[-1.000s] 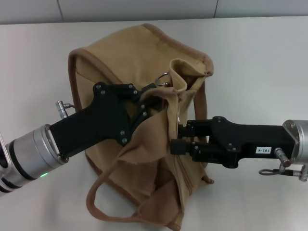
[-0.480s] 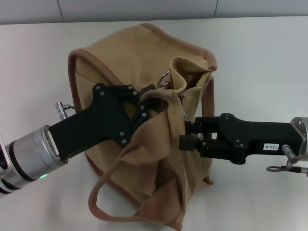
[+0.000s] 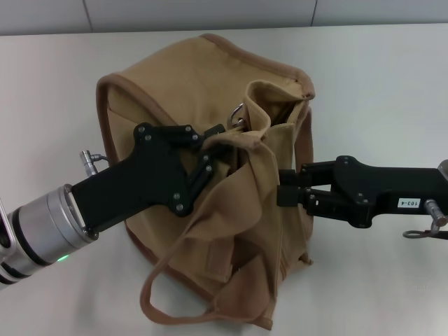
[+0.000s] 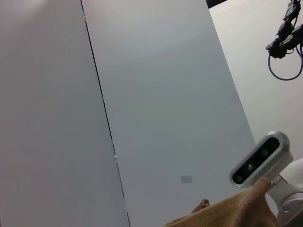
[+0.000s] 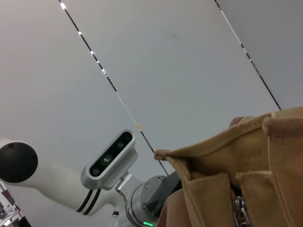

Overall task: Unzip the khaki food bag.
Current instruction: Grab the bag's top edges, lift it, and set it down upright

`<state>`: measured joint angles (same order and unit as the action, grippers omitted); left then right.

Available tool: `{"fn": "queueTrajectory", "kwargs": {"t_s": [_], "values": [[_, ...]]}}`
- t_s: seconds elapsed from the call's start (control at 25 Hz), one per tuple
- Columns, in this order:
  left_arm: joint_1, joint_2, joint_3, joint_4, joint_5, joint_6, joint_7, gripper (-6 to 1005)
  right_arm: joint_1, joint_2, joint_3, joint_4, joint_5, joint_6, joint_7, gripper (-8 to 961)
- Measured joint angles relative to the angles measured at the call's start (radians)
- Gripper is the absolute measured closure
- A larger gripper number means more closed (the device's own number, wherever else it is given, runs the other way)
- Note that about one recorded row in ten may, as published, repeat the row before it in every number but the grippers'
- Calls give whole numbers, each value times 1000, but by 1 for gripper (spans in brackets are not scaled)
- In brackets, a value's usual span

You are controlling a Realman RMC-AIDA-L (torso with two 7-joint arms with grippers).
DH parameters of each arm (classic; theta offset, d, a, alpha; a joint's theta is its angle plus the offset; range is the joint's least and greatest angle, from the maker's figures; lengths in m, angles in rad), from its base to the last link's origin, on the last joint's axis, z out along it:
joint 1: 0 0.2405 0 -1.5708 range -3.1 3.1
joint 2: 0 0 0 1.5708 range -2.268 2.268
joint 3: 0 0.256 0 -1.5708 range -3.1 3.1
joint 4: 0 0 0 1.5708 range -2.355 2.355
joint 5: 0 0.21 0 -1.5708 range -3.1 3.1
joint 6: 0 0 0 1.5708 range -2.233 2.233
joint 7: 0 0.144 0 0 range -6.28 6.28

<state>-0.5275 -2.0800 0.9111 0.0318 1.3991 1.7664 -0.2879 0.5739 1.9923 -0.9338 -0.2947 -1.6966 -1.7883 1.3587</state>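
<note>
Tan canvas: the khaki food bag (image 3: 203,161) sits on a pale white table (image 3: 378,84), slumped and leaning, its darker brown piping running round the edges.
Bag handles: one webbing handle (image 3: 164,290) droops in a loop off the near side; the other strap (image 3: 306,157) hangs down the right side.
Bag top: the fabric at the top is bunched and pulled up into a peak, with a small metal ring (image 3: 238,110) showing just beside the fold.
Left gripper (image 3: 222,140): reaches in from the left over the bag's top, its black fingers pinched onto a fold of canvas near the metal ring.
Right gripper (image 3: 283,189): comes in level from the right, fingertips pressed against the bag's right side at the seam; they are still part open, not yet holding anything.
Right wrist view: close on the bag's upper edge, a metal zipper piece (image 5: 240,213) showing in the fold between two canvas panels.
Left wrist view: only a corner of tan fabric (image 4: 232,213) at the frame's edge.
</note>
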Motion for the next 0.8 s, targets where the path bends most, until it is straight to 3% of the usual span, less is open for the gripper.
{"fn": "queueTrajectory", "kwargs": {"t_s": [0.2, 0.52, 0.8], "values": [[0, 0, 0, -5, 0, 0, 13, 916, 2, -3, -2, 0, 0, 1, 1, 634], [-2, 0, 0, -6, 0, -6, 14, 916, -19, -40, 25, -21, 7, -49, 13, 634], [-7, 0, 0, -6, 0, -5, 13, 916, -30, -30, 37, -66, 2, -44, 38, 635]]}}
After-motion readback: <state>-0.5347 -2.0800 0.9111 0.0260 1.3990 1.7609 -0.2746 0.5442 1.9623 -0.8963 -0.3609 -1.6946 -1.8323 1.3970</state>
